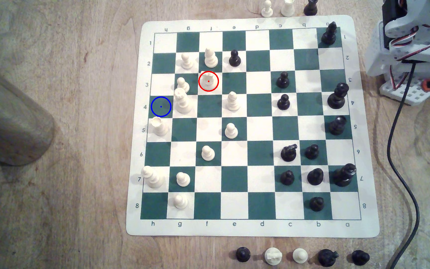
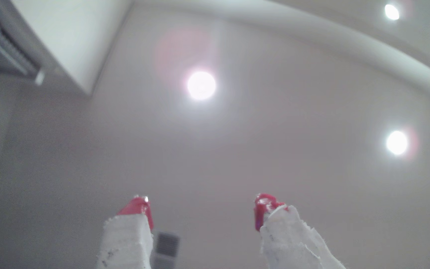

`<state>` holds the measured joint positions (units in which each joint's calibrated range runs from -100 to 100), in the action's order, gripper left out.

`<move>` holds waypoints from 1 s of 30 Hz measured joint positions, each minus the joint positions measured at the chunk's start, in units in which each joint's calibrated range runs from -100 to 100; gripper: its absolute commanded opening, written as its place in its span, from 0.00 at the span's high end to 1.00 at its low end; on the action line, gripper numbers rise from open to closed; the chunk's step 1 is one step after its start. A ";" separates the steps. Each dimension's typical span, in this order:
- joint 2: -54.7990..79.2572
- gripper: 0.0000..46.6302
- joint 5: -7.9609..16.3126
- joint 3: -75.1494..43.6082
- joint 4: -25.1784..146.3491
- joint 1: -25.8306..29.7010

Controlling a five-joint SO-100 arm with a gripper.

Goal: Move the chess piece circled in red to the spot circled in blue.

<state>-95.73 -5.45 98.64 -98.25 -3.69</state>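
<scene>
The chess piece [image 1: 208, 79], a short cream-white piece with a notched head, stands on a white square inside a red ring in the upper left part of the board in the exterior view. The spot [image 1: 161, 106] is a dark green square ringed in blue at the board's left edge, with nothing on it. My gripper [image 2: 203, 207] points up at the ceiling in the wrist view, its red-tipped white fingers [image 2: 137, 207] fully open and holding nothing. The folded arm [image 1: 413, 44] sits beyond the board's upper right corner, far from the piece.
A tall white crowned piece [image 1: 182, 102] stands just right of the spot, a white pawn [image 1: 183, 84] above it and a cup-topped white piece [image 1: 159, 125] right below the spot. Captured pieces line the table above and below the board. A black cable [image 1: 400, 160] runs down the right.
</scene>
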 measured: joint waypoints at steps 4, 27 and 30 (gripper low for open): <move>0.00 0.53 0.05 0.00 2.71 0.00; 0.34 0.52 0.49 -9.31 83.51 -1.33; 0.00 0.52 0.49 -13.10 101.35 -1.47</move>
<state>-95.73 -4.96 85.54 3.11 -5.16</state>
